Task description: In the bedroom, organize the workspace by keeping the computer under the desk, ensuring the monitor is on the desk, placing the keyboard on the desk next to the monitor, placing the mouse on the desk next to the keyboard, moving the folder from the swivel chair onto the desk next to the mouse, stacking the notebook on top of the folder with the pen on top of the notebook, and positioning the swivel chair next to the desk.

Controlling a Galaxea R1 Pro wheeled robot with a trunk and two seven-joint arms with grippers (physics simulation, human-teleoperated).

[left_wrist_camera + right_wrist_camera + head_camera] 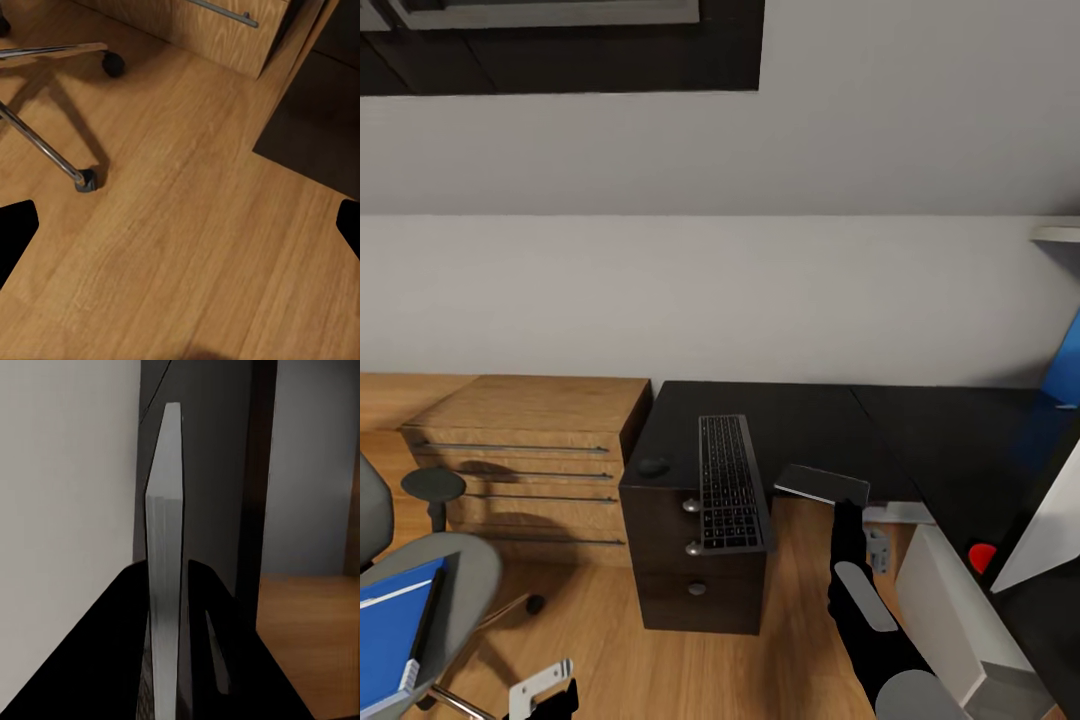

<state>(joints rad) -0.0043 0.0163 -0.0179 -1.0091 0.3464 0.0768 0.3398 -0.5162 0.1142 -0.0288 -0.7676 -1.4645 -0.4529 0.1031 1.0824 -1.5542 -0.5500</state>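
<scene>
Gripping the notebook (822,484) edgewise, right gripper (847,510) is clamped beside the desk (920,430); left gripper's (180,225) fingers spread, empty.

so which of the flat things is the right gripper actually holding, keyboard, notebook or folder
The notebook: the thin dark pad with a pale edge, clamped at the right gripper. The keyboard lies on the black cabinet; the blue folder sits on the swivel chair.

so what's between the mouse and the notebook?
The keyboard, lying lengthwise on the black cabinet in the head view. The mouse sits beside it there; the notebook is held by the right gripper.
</scene>
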